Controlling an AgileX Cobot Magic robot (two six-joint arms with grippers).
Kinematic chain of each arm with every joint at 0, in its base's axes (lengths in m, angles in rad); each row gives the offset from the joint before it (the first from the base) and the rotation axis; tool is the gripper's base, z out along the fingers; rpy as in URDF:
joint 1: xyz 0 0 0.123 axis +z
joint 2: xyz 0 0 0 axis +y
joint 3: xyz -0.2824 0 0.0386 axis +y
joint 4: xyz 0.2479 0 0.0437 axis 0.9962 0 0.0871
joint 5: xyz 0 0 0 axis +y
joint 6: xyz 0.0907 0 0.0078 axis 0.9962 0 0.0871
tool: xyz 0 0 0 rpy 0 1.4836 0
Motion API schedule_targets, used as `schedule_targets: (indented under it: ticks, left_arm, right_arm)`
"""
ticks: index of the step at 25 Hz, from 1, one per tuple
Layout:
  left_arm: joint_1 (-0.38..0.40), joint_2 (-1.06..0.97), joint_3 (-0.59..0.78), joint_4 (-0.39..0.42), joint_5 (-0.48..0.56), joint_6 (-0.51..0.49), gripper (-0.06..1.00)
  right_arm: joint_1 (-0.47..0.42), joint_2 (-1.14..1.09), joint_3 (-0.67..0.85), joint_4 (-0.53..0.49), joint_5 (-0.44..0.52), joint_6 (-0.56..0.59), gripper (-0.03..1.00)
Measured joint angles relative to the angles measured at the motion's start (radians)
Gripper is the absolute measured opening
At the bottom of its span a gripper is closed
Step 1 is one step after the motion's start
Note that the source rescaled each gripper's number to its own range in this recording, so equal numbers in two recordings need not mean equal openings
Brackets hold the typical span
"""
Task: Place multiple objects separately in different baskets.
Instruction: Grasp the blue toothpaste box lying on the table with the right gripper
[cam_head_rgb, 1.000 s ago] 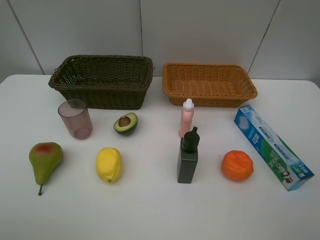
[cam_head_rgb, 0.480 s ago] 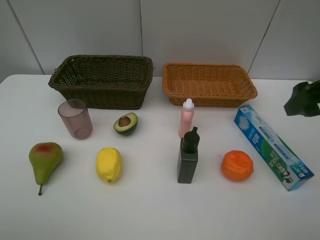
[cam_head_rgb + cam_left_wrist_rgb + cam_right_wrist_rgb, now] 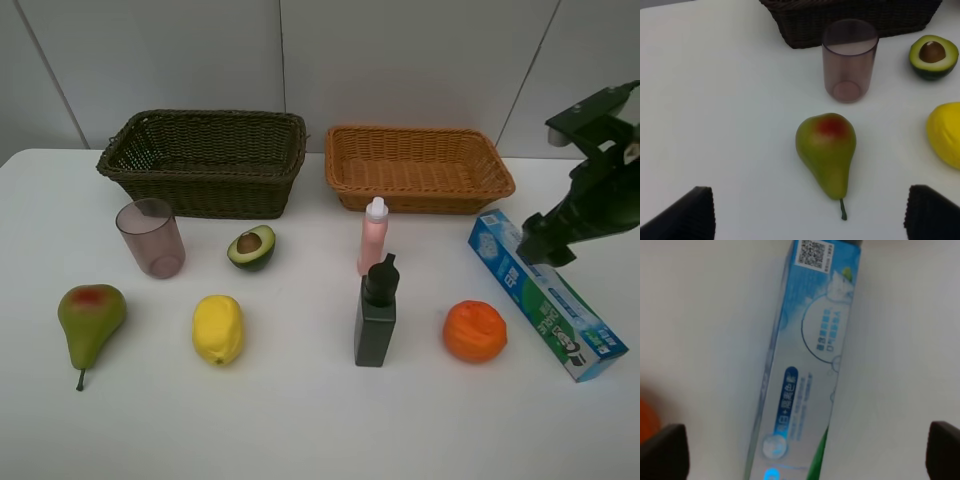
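White table (image 3: 300,430). Front row, left to right in the high view: pear (image 3: 90,318) lying stem toward the near edge, lemon (image 3: 218,329), dark bottle (image 3: 376,315) upright, orange (image 3: 474,331), toothpaste box (image 3: 555,305) lying flat and slanting away toward the baskets. All apart, none touching.

Left gripper (image 3: 809,214) is spread wide with nothing held; its wrist view has the pear lying between the two fingertips, with the cup, avocado and an edge of the lemon beyond it.

Right gripper (image 3: 545,245) is at the right side over the far end of the toothpaste box, jaws wide, nothing gripped. Its wrist view shows the box running lengthwise between the fingertips; contact with the box can't be told.

Middle row: cup (image 3: 151,238) upright, avocado (image 3: 251,247) cut side up with the pit showing, pink bottle (image 3: 373,237) upright just behind the dark bottle.

Back: dark basket (image 3: 200,195) on the left, orange basket (image 3: 420,198) on the right, side by side with a gap between them, both empty.
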State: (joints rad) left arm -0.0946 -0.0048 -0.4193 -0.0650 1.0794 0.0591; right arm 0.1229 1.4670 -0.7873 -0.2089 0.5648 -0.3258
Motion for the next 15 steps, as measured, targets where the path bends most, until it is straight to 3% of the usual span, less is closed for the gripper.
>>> schedule_targets:
  ticks: [15]
  left_arm:
    - [0.0, 0.0, 0.0, 0.0, 0.0, 0.0, 1.0]
  right_arm:
    - [-0.011, 0.272, -0.093, 0.069, -0.04, -0.004, 1.0]
